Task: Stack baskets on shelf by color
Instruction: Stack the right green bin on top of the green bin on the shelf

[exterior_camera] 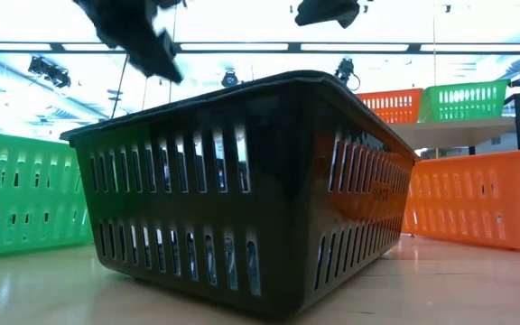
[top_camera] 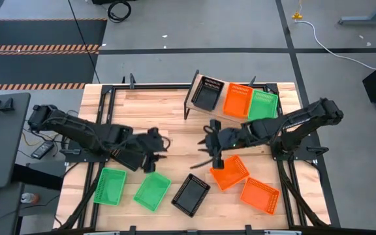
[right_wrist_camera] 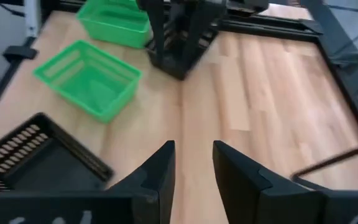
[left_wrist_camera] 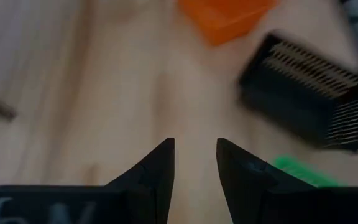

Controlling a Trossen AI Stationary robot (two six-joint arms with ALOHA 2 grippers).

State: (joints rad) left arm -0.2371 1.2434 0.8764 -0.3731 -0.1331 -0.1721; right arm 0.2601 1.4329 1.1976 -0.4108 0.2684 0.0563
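Note:
The shelf (top_camera: 222,116) stands at the table's far edge and carries a black basket (top_camera: 207,93), an orange one (top_camera: 237,99) and a green one (top_camera: 262,104) side by side. On the table lie two green baskets (top_camera: 109,185) (top_camera: 153,191), two black baskets (top_camera: 190,194) and two orange baskets (top_camera: 230,171) (top_camera: 260,194). My left gripper (top_camera: 156,146) (left_wrist_camera: 194,163) hovers open over bare wood, left of centre. My right gripper (top_camera: 211,149) (right_wrist_camera: 193,163) hovers open near the table's middle, by the far-left corner of the nearer-centre orange basket.
The two arms face each other across the table's middle, and the left arm (right_wrist_camera: 179,31) shows in the right wrist view. In the low view the black basket (exterior_camera: 242,190) fills the foreground. Bare wood lies between the grippers and in front of the shelf.

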